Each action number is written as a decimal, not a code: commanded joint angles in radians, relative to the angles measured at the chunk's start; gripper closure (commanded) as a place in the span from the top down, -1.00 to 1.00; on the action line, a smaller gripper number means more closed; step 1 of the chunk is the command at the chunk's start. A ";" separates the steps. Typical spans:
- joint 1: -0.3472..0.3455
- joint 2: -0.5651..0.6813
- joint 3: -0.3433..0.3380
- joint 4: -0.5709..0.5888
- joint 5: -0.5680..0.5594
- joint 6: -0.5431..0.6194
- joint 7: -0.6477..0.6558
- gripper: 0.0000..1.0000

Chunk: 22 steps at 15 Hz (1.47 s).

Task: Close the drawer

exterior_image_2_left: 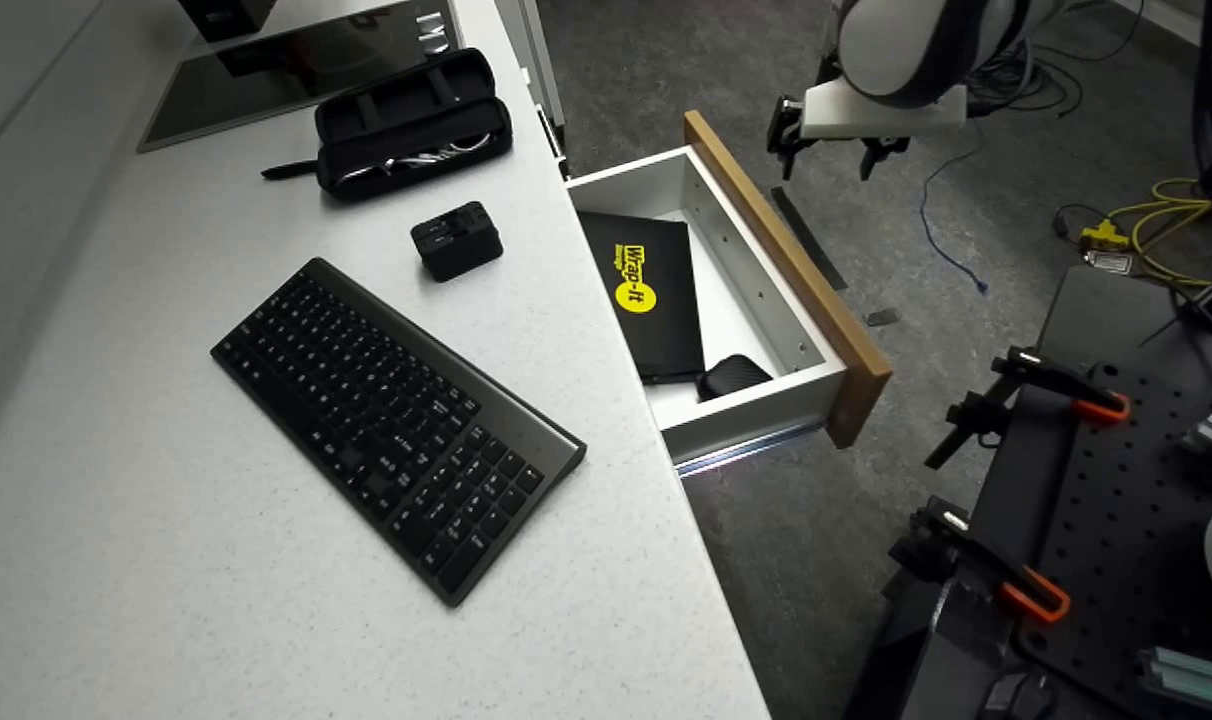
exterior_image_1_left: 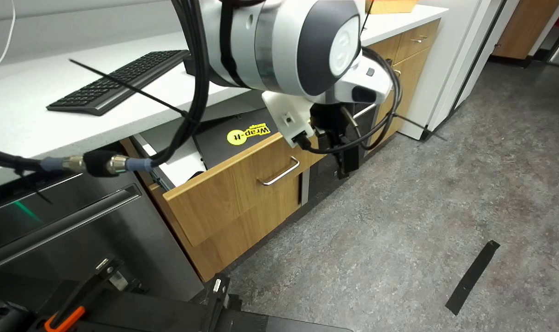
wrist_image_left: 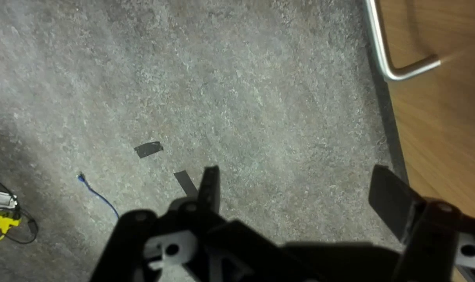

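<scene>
The drawer is pulled well out from under the counter, with a light oak front and a silver bar handle. An exterior view shows its oak front edge and white inside. It holds a black box with yellow "Wrap-It" print and a small dark item. My gripper is open and empty, pointing down outside the drawer front, apart from it, towards the end farther from that camera. In the wrist view the gripper is over the floor; the oak front and handle are at the right.
A keyboard, a black adapter and an open black case lie on the white counter. A stainless appliance front stands beside the drawer. The robot's black base table with clamps faces the drawer. Cables lie on the floor.
</scene>
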<state>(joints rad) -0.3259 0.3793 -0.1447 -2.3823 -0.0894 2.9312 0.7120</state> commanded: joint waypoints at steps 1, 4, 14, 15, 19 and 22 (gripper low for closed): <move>0.083 0.026 -0.056 0.016 0.120 -0.003 -0.083 1.00; 0.107 0.028 -0.082 0.017 0.132 -0.003 -0.091 1.00; 0.149 0.248 -0.038 0.182 0.266 0.000 -0.106 1.00; 0.151 0.260 -0.032 0.195 0.282 0.005 -0.113 1.00; 0.136 0.273 0.045 0.249 0.350 -0.033 -0.170 1.00; 0.134 0.288 0.102 0.291 0.395 -0.058 -0.224 1.00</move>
<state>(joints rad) -0.1878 0.6417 -0.1036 -2.1621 0.2409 2.9222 0.5548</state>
